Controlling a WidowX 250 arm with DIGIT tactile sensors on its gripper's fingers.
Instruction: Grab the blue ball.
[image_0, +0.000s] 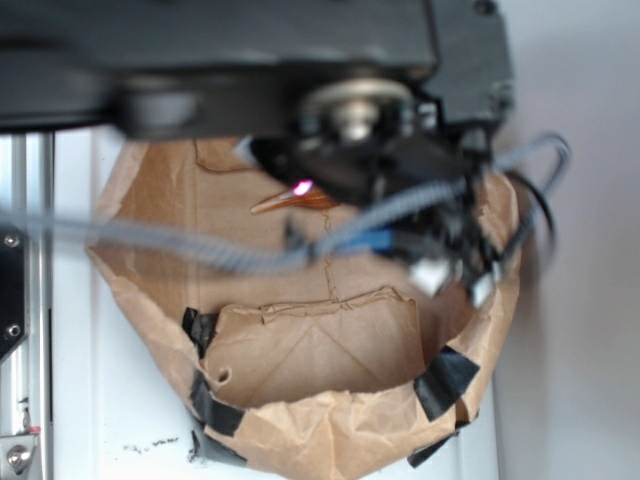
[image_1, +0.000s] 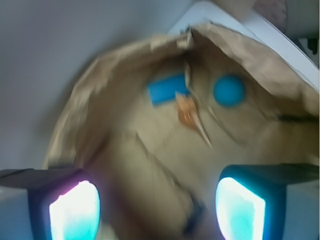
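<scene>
Spread wide and holding nothing, the jaws show in the wrist view as two glowing pads (image_1: 74, 210) at the near edge, with bare brown paper between them. That gap suits a round target, since it leaves room on both sides of the sphere. The gripper (image_1: 157, 207) hangs above a paper bag (image_1: 100, 130) that is folded open into a shallow bowl, its crumpled walls raised so that loose things cannot roll away.

On the bag floor, the blue ball (image_1: 229, 90) sits on the far right, close under the right-hand wall. To its left lies a flat blue block (image_1: 167, 90), and just nearer than the block, between the two blue things, an orange-brown shell (image_1: 191, 117) points its narrow end toward the near side. The ball appears clear of both, though blur softens every edge.

From the exterior camera the arm's dark body fills the top of the frame, and the gripper (image_0: 455, 280) dangles at the right over the bag; the shell (image_0: 295, 201) shows beneath it, while the blue block and the ball are hidden. Black tape (image_0: 445, 380) holds the rolled rim in shape.

My reading is that the approach is not finished: the ball lies far and right of the gap, so the wrist would need to travel that way before descending.
</scene>
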